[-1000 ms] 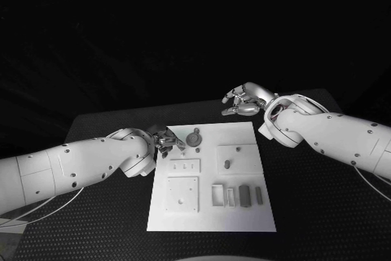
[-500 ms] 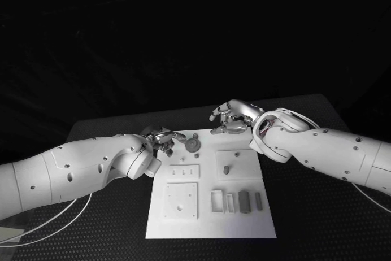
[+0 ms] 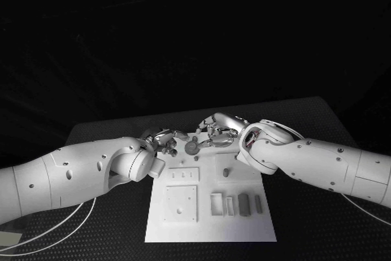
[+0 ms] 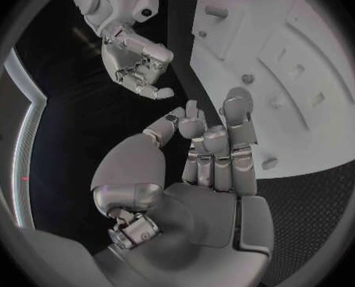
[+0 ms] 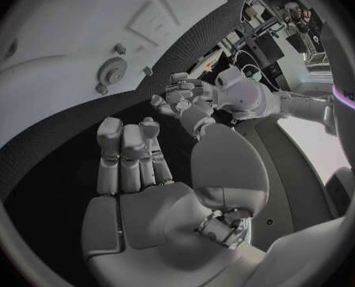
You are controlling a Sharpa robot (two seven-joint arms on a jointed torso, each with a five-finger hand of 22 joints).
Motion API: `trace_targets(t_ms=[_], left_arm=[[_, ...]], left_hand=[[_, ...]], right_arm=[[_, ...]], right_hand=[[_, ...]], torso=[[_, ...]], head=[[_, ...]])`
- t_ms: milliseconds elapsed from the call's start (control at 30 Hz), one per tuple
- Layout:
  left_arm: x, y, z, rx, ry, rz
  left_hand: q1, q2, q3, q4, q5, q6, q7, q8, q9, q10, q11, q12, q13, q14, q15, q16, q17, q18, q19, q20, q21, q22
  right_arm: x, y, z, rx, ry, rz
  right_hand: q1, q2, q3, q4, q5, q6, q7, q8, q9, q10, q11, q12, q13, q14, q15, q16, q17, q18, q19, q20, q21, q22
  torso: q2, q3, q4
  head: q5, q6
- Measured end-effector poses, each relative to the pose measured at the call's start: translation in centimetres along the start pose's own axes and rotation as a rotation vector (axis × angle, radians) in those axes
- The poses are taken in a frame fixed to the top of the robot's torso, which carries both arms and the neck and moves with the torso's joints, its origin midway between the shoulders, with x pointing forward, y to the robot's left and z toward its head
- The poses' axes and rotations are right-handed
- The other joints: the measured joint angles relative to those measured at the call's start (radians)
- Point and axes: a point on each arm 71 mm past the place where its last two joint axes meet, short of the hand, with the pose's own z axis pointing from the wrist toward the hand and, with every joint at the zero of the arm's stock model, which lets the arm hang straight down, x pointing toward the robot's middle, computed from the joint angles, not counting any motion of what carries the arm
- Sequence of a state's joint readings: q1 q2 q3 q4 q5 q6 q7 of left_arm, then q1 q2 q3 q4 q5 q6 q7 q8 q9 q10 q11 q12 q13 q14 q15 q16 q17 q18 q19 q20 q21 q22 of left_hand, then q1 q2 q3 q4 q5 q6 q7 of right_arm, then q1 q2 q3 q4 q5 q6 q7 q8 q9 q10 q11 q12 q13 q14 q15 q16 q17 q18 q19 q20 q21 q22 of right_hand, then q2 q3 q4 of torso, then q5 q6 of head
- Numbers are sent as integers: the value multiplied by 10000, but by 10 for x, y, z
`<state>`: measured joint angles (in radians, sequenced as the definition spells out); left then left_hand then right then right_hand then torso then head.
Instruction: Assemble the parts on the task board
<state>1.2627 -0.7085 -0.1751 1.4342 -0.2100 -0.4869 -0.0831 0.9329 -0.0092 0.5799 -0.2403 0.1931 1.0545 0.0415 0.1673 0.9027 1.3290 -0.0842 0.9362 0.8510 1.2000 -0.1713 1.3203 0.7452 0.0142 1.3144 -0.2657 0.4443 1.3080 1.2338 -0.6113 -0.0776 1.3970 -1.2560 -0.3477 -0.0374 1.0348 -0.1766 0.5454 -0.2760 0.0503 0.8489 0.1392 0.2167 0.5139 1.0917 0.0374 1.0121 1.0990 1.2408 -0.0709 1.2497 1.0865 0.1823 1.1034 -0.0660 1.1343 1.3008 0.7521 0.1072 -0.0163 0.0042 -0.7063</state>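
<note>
The left hand (image 3: 165, 140), its fingers curled closed, and the right hand (image 3: 215, 129), its fingers loosely spread and holding nothing, hover over the task board's (image 3: 210, 227) upper edge at frame centre.

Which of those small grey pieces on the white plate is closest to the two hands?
The round disc at the plate's far end, between both hands; the long pieces lie in a row at the near end.

Dim overall, black beyond the table (image 3: 98, 131); brightly lit on the white task board (image 3: 210, 221). Heavily curved at both wrist circles' dark rims.
</note>
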Motion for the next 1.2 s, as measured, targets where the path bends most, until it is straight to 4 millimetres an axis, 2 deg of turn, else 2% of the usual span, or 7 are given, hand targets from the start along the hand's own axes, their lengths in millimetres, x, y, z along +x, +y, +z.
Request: trace_targets(t_ms=[433,733,1000,1167,1200], left_arm=[[8,-2,-2,139,479,-281],[13,-3,-4,216,877,-325],[14,-3,-4,241,1009,-340],[15,-3,-4,248,1073,-340],[15,-3,-4,250,1091,-339]], left_hand=[[-1,-1,-16,16,-7,0,0,-42,-1,1,-1,0,1,-1,1,1,1,0,34,-7,-2,-2],[-1,-1,-24,22,-10,0,0,-7,-24,2,-2,0,1,-2,2,1,1,1,40,-12,-2,-3],[27,27,-34,31,-46,0,0,-9,-24,3,-3,0,1,-4,3,1,2,0,34,-5,-2,-4],[40,41,-55,32,-47,0,0,-17,-23,4,-4,0,1,-5,4,1,2,0,31,-2,-2,-4],[41,41,-57,30,-48,0,0,-18,-23,4,-4,0,1,-9,8,0,2,0,31,-2,-2,-4]], right_arm=[[1,0,7,220,-327,-114],[8,8,12,111,-286,-59],[12,10,11,10,-143,-134],[13,11,11,-41,-131,-241],[13,11,11,-49,-132,-262]], right_hand=[[0,0,0,0,0,13,-13,0,0,1,0,36,-18,1,-1,0,-8,0,-15,16,0,-1],[0,0,0,0,0,16,-16,0,0,1,0,35,-27,2,-2,0,-8,0,-15,17,0,-2],[0,0,0,1,0,32,-31,0,1,-35,-36,74,-37,3,-2,0,-8,1,-15,18,0,-3],[0,1,0,1,0,281,-143,247,105,-35,-36,150,-63,-13,-26,0,-8,0,6,39,1,4],[0,0,0,0,0,393,-207,333,159,-49,-93,196,-63,19,-92,0,-7,0,21,53,1,17]], torso=[[9,-11,9],[14,7,-8],[11,6,-9],[6,2,-11],[5,1,-11]], head=[[-12,6],[-1,-21],[11,-42],[12,-58],[13,-62]])
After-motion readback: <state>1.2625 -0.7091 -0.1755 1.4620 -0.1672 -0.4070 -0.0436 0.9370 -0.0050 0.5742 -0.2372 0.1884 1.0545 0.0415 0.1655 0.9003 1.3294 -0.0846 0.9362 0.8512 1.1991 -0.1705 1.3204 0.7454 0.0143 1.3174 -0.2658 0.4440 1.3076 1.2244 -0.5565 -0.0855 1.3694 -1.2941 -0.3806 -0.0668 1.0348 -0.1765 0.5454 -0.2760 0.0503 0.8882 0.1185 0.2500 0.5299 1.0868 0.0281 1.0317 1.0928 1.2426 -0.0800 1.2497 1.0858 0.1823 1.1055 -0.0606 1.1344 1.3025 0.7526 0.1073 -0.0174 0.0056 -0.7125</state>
